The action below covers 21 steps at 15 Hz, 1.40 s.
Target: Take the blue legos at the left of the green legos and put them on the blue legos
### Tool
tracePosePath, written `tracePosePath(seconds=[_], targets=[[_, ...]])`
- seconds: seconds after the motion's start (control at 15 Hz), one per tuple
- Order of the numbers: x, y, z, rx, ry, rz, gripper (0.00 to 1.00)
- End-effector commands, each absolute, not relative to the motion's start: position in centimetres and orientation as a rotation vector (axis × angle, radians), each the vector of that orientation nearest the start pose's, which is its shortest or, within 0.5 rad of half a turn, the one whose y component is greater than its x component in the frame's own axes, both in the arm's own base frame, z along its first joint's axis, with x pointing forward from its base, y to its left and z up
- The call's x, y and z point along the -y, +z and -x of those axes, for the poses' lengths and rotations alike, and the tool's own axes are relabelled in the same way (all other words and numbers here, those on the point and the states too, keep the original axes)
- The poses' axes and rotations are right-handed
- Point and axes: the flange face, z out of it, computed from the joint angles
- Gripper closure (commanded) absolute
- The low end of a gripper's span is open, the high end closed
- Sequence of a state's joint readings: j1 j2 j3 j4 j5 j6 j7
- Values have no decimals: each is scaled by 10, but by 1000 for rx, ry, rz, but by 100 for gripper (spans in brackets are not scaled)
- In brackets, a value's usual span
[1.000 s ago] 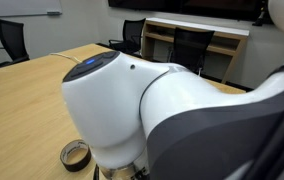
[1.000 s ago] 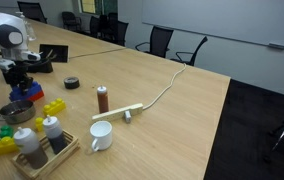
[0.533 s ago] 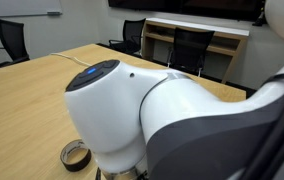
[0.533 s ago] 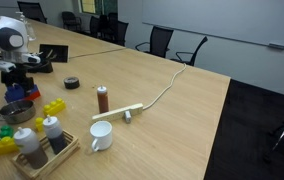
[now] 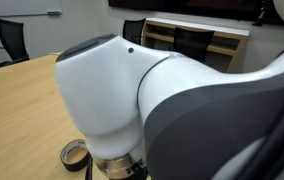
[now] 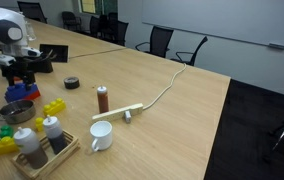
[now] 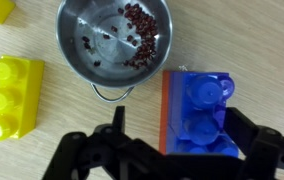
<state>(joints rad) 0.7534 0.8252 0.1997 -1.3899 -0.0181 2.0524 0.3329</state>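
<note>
My arm (image 5: 132, 95) fills an exterior view, above the table (image 6: 182, 125). In the wrist view my gripper (image 7: 179, 125) hangs spread wide, jaws apart, straddling the blue legos (image 7: 204, 110) — these sit just beside the steel bowl (image 7: 77, 20), with a yellow brick (image 7: 12, 95) off beyond the bowl.
</note>
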Motion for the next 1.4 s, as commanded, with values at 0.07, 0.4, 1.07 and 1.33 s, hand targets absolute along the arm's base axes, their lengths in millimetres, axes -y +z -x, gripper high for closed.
tracePosePath(seconds=[0.07,0.4,1.07,1.33], targets=[[-562,240,-435,877,292,2978,0],[-548,251,-429,838,340,2995,0],[-473,236,-400,563,495,3046,0],[-445,228,-374,534,524,3038,0]])
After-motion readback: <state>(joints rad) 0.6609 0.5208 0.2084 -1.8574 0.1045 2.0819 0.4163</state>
